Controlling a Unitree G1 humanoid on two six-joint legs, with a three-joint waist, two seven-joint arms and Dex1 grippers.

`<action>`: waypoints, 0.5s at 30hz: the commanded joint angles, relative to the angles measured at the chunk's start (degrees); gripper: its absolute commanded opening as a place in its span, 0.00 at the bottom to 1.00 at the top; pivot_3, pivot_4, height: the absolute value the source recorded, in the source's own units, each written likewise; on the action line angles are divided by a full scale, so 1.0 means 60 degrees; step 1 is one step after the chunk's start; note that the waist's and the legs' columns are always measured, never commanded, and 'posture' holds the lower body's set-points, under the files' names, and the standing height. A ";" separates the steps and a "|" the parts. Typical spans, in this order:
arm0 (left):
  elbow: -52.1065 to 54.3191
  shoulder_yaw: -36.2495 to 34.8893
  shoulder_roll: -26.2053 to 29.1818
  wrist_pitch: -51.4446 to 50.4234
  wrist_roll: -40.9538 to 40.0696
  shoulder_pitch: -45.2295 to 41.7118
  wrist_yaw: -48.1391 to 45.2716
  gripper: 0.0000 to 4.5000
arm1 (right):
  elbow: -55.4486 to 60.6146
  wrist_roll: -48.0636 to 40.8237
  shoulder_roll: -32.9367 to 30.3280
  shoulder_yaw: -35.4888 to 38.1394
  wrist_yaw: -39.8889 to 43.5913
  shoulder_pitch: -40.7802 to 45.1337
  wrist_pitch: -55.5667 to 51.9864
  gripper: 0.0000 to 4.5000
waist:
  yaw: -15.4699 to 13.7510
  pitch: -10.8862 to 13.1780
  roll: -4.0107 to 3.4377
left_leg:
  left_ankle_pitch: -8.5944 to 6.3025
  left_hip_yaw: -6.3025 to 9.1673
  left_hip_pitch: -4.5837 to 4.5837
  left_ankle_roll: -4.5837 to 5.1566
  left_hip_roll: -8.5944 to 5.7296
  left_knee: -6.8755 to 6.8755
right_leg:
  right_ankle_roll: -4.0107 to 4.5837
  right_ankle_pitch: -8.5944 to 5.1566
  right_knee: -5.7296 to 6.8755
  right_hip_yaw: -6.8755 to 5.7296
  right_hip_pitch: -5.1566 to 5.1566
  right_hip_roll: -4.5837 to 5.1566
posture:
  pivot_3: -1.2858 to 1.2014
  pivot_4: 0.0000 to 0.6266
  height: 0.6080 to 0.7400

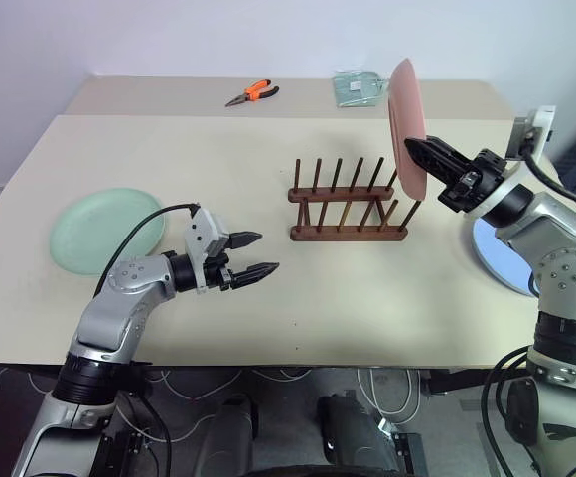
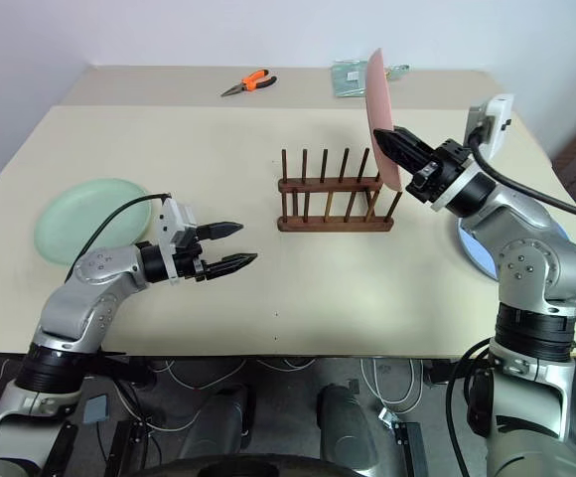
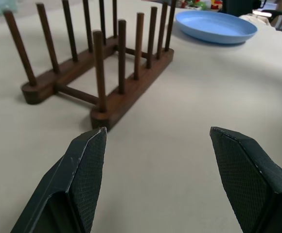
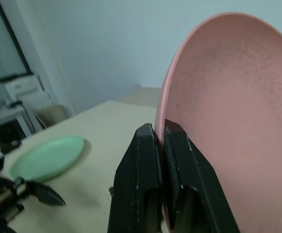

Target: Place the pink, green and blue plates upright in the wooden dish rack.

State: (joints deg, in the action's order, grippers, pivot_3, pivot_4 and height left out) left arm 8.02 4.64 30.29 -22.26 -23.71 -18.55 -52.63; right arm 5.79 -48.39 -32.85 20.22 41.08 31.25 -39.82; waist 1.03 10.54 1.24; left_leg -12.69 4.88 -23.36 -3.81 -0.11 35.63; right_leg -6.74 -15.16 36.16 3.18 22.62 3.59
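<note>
Plates and rack, catalogue of 1 tabletop:
Table [image 1: 268, 318]: beige top; carries every item below except the pink plate.
Blue plate [image 3: 216, 26]: flat on the table at the robot's right, past the rack's right end and well apart from it; partly hidden behind the right arm in the head views.
Green plate [image 1: 104, 231]: flat on the table at the robot's left, well apart from the rack, beside the left arm.
Pink plate [image 1: 407, 129]: held on edge, upright, in the air; its lower rim sits at the right end of the rack, above the last pegs. Whether it touches the pegs cannot be told.
Wooden dish rack [image 1: 348, 204]: dark brown, 2 base rails, 2 rows of 6 upright pegs; stands near the table's middle, all slots empty.
Right gripper [image 4: 163, 141]: fingers pinched together on the pink plate's rim, 1 finger on each face; it reaches toward the rack from the right.
Left gripper [image 1: 253, 255]: fingers spread apart with nothing between them; hangs just above the table between the green plate and the rack, pointing toward the rack's left end.
Pliers [image 1: 251, 94]: orange handles, far edge of the table, well behind the rack.
Clear packet [image 1: 358, 87]: flat, far edge, right of the pliers, behind the pink plate.
</note>
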 commanded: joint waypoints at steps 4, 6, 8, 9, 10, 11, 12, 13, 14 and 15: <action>0.0303 0.0061 0.0027 -0.0047 -0.0003 -0.0084 -0.0030 0.77 | -0.0083 -0.1131 -0.0079 0.0582 0.0185 0.0081 -0.0545 0.00 | -0.0003 0.0000 -0.0001 | 0.0000 -0.0001 0.0000 0.0000 0.0000 0.0000 | 0.0000 0.0000 -0.0001 0.0000 0.0000 0.0000 | 0.52 0.24 1.00; 0.0275 0.0097 0.0017 -0.0043 0.0020 -0.0097 -0.0039 0.77 | -0.0060 -0.1500 -0.0133 0.0707 0.0295 -0.0014 -0.0767 0.00 | -0.0007 0.0000 0.0000 | 0.0000 0.0000 0.0000 0.0000 0.0000 0.0000 | 0.0000 0.0000 -0.0001 0.0000 0.0000 0.0000 | 0.52 0.24 1.00; 0.0247 0.0114 0.0000 -0.0046 0.0032 -0.0113 -0.0036 0.77 | -0.0085 -0.1645 -0.0191 0.0755 0.0298 -0.0072 -0.0897 0.00 | -0.0009 0.0000 0.0000 | 0.0000 -0.0001 -0.0001 0.0000 0.0000 0.0000 | 0.0000 0.0000 -0.0001 0.0000 0.0000 0.0000 | 0.52 0.24 1.00; 0.0233 0.0126 -0.0014 -0.0051 0.0038 -0.0124 -0.0032 0.77 | -0.0159 -0.1692 -0.0196 0.0788 0.0270 -0.0074 -0.0952 0.00 | -0.0010 0.0000 0.0000 | 0.0000 -0.0001 -0.0001 0.0000 0.0000 0.0001 | 0.0000 0.0000 -0.0002 0.0000 0.0000 0.0001 | 0.52 0.24 1.00; 0.0218 0.0139 -0.0028 -0.0051 0.0045 -0.0127 -0.0031 0.77 | -0.0276 -0.1773 -0.0176 0.0848 0.0216 -0.0048 -0.1018 0.00 | -0.0009 0.0000 -0.0001 | 0.0000 -0.0001 -0.0001 0.0000 0.0000 0.0001 | 0.0000 0.0000 -0.0002 0.0000 -0.0001 0.0000 | 0.52 0.24 1.00; 0.0206 0.0152 -0.0041 -0.0043 0.0059 -0.0125 -0.0033 0.77 | -0.0403 -0.1821 -0.0157 0.0898 0.0152 -0.0008 -0.1064 0.00 | -0.0007 0.0000 -0.0001 | 0.0000 -0.0001 0.0000 0.0000 0.0000 0.0001 | 0.0000 0.0000 -0.0002 0.0000 -0.0001 0.0000 | 0.52 0.24 1.00; 0.0204 0.0175 -0.0055 -0.0033 0.0080 -0.0118 -0.0034 0.77 | -0.0572 -0.1823 -0.0148 0.0929 0.0096 0.0056 -0.1085 0.00 | 0.0000 0.0000 0.0000 | 0.0000 -0.0001 0.0000 0.0000 0.0000 0.0001 | 0.0001 -0.0001 -0.0002 0.0000 -0.0001 -0.0001 | 0.52 0.24 1.00; 0.0203 0.0196 -0.0065 -0.0021 0.0105 -0.0111 -0.0035 0.77 | -0.0714 -0.1806 -0.0151 0.0934 0.0072 0.0104 -0.1078 0.00 | 0.0001 0.0000 -0.0001 | 0.0000 -0.0001 0.0000 0.0001 0.0000 0.0001 | 0.0001 -0.0001 -0.0001 0.0000 -0.0001 -0.0001 | 0.52 0.24 1.00; 0.0198 0.0221 -0.0076 -0.0008 0.0134 -0.0108 -0.0028 0.77 | -0.0911 -0.1779 -0.0149 0.0943 0.0060 0.0159 -0.1066 0.00 | 0.0002 0.0000 -0.0001 | 0.0000 -0.0001 0.0000 0.0001 0.0000 0.0001 | 0.0001 -0.0001 -0.0001 0.0000 -0.0001 -0.0001 | 0.52 0.24 1.00; 0.0195 0.0235 -0.0083 -0.0001 0.0155 -0.0105 -0.0026 0.77 | -0.1110 -0.1740 -0.0130 0.0957 0.0016 0.0219 -0.1039 0.00 | 0.0002 0.0000 -0.0002 | 0.0000 -0.0002 0.0000 0.0001 0.0000 0.0001 | 0.0000 -0.0001 -0.0001 0.0000 0.0000 -0.0001 | 0.52 0.24 1.00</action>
State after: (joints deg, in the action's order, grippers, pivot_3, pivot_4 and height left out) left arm 7.96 6.00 29.79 -22.97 -23.03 -18.64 -52.66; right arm -0.19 -57.74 -32.98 24.35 41.43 31.11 -46.19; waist 1.04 10.54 1.23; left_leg -12.69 4.86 -23.36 -3.81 -0.11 35.63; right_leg -6.74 -15.16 36.15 3.18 22.62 3.59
